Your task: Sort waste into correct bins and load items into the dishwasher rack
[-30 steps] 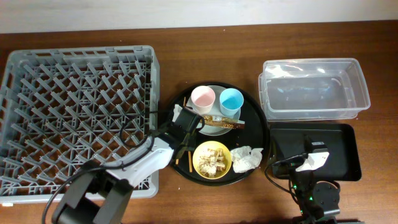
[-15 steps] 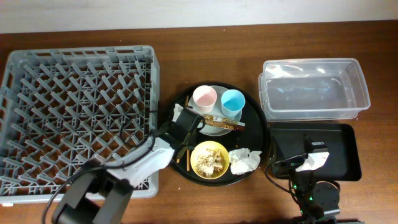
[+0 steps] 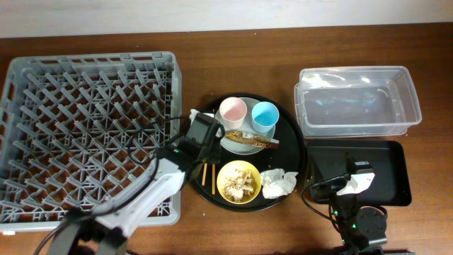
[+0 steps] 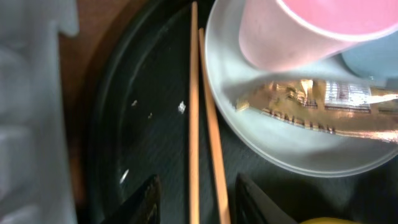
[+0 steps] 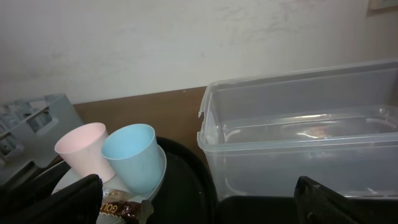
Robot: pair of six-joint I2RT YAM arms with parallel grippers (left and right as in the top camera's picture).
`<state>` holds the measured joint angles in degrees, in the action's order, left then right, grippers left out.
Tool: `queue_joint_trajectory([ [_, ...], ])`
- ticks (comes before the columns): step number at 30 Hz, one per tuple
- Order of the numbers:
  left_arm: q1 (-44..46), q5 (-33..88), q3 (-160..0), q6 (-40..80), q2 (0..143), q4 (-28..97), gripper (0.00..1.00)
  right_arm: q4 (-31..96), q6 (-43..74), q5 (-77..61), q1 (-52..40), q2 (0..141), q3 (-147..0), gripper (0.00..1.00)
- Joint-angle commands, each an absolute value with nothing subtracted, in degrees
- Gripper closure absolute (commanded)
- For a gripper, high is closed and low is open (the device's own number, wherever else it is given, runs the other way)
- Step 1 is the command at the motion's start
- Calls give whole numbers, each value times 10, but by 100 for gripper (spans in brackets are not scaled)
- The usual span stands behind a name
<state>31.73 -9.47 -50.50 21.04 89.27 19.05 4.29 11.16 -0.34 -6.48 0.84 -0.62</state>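
Observation:
Two wooden chopsticks lie side by side on the round black tray, left of the pale plate. My left gripper is open and straddles them, a gap on each side; seen from overhead, the left gripper has the chopsticks sticking out below it. The plate carries the pink cup, blue cup and brown-gold wrapper. A yellow bowl holds food scraps, with the napkin beside it. My right gripper is open and empty.
The grey dishwasher rack fills the left side, its wall close to my left gripper. At the right stand the clear tub and, in front of it, the flat black tray under my right gripper.
My left wrist has shifted a little toward the back of the table and the arm has straightened. The chopsticks still lie on the round tray. The right arm has not moved.

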Motion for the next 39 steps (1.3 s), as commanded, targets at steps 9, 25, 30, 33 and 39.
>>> queue_joint_trajectory([
  [9,316,-88,-506,210,1014,157,79,45,109,-4,-63,5,-3,1],
  [25,231,-249,-577,166,697,376,100,46,109,-4,-63,5,-3,1],
  [30,128,-65,-577,108,758,369,99,45,109,-4,-63,5,-3,1],
  [33,121,-53,-577,91,825,354,100,45,109,-4,-63,5,-3,1],
  [39,121,-58,-577,91,851,346,73,45,109,-4,-63,5,-3,1],
])
